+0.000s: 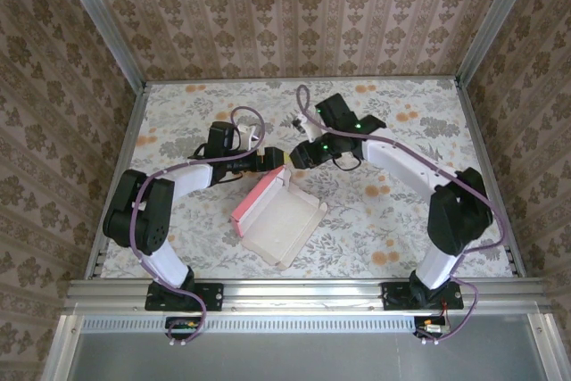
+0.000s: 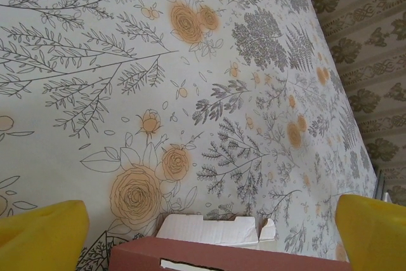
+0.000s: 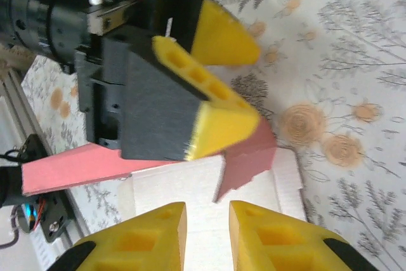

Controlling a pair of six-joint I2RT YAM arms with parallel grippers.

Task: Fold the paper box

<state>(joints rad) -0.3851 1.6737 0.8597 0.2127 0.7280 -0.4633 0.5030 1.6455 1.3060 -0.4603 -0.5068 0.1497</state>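
Floral table (image 1: 401, 220), paper box (image 1: 278, 211) just beside left fingers (image 3: 222, 125) and right fingers (image 3: 152, 233).

No writing, label, brand, number or sign can be read. The thin pink and off-white cardboard paper box (image 1: 281, 216) has a white patch with a black border on its pink face, and the table's pale floral cover (image 1: 401, 211) bears only printed flowers and leaves.

Arms: the left arm (image 1: 192, 176) and right arm (image 1: 397, 160) have white shells over bulky black joints.
Cables: a purple cable (image 1: 135, 225) loops along each arm.
Bases: black base plates (image 1: 183, 296).
Lights: two green lights (image 1: 325, 145) glow on the right arm's wrist.
Fingers: the fingers (image 3: 143, 239) are yellow with square recesses, on black bodies.
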